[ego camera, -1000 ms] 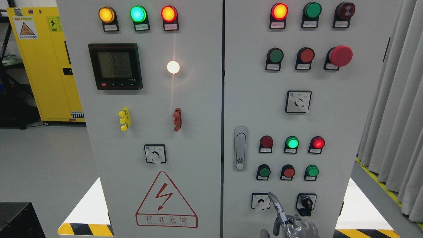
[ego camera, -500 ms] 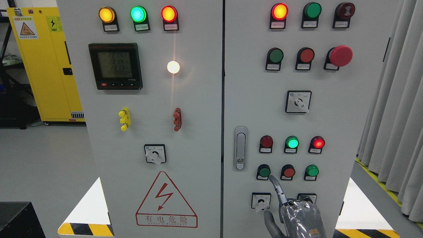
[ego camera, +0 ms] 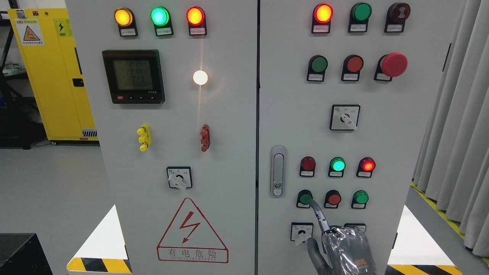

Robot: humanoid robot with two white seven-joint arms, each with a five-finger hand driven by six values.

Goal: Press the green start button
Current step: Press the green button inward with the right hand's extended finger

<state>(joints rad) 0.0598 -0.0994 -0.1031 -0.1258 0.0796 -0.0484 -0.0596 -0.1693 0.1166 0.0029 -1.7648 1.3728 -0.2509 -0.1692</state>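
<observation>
The right hand (ego camera: pixel 345 248) held nothing, its other fingers curled, one finger (ego camera: pixel 318 214) stretched up and touching the green start button (ego camera: pixel 305 198) near the lower left of the cabinet's right door (ego camera: pixel 382 145)

start button (ego camera: pixel 305 198) left of two buttons, above selector switch (ego camera: pixel 301 232).
</observation>
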